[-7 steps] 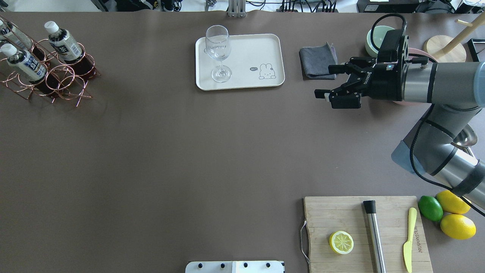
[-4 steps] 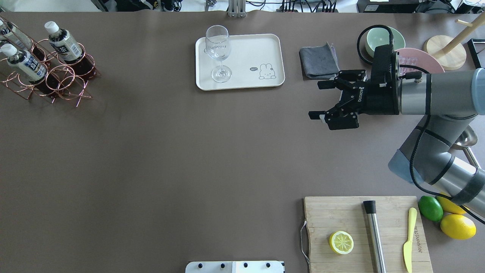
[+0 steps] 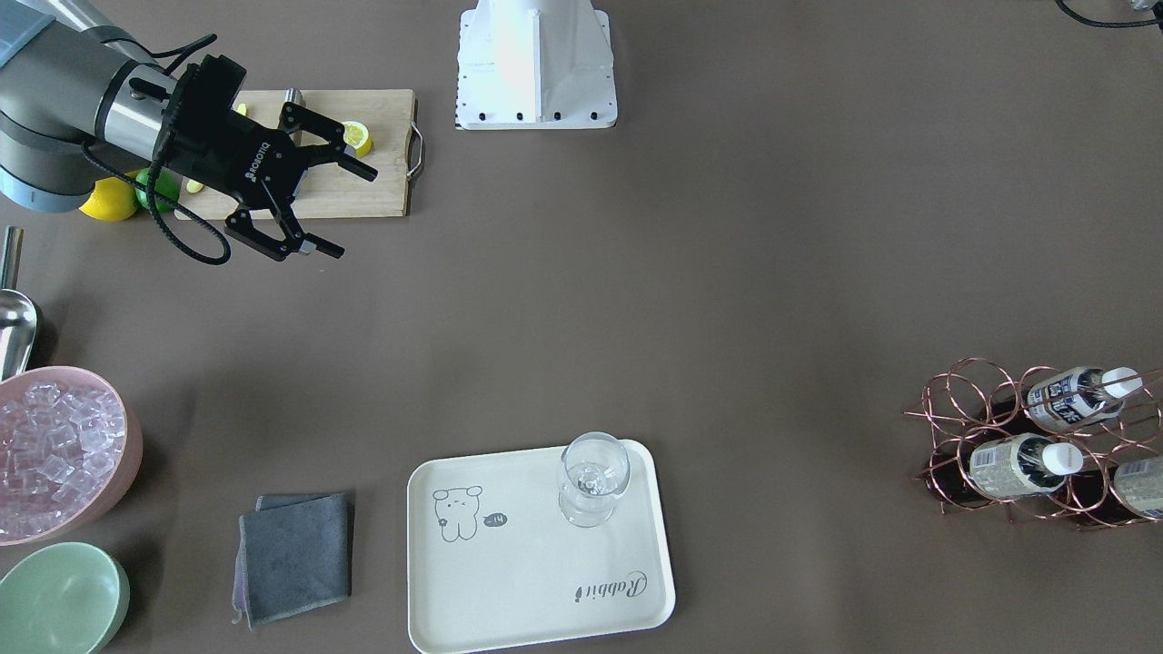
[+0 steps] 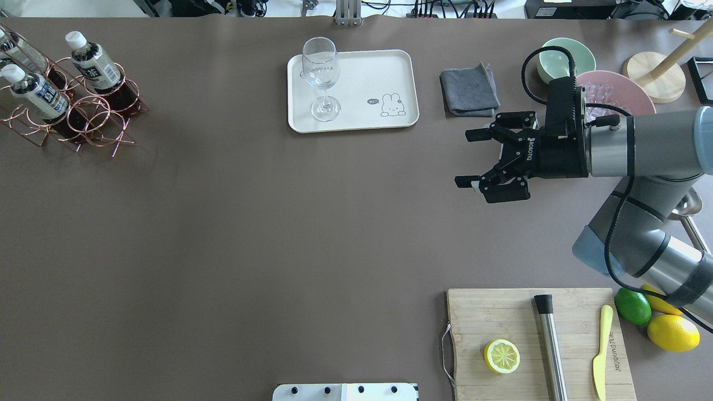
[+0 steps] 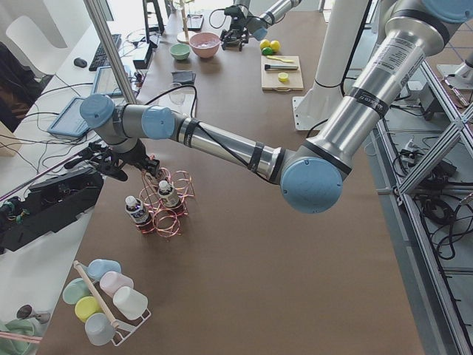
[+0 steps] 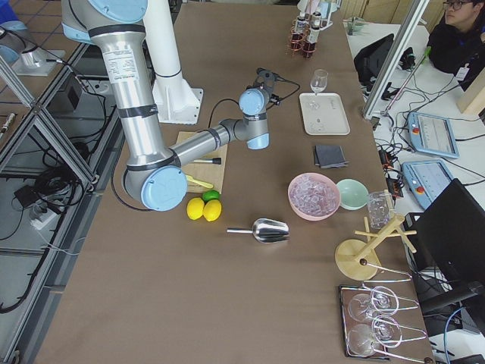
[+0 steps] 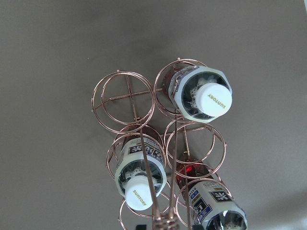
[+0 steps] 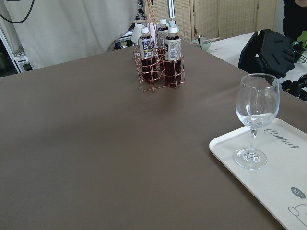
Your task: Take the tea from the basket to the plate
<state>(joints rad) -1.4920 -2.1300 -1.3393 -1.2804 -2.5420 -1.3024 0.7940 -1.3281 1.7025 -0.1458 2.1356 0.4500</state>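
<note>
Three tea bottles (image 4: 92,61) with white caps stand in the copper wire basket (image 4: 100,120) at the table's far left. The left wrist view looks straight down on the basket (image 7: 129,96) and the bottle caps (image 7: 213,98). My left gripper (image 5: 111,164) shows only in the exterior left view, just above the basket; it is partly open, but I cannot tell if it is closing. The cream plate (image 4: 367,72) lies at the back centre and carries a wine glass (image 4: 320,72). My right gripper (image 4: 465,158) is open and empty, hovering right of the plate.
A grey cloth (image 4: 468,92), a green bowl (image 4: 560,53) and a pink bowl of ice (image 4: 618,92) lie at the back right. A wooden cutting board (image 4: 501,317) with a lemon half, a muddler and a knife lies front right, with lemons and a lime beside it.
My right gripper has moved toward the robot's side and a little left, away from the bowls, staying open. The basket, bottles and plate have not moved.
</note>
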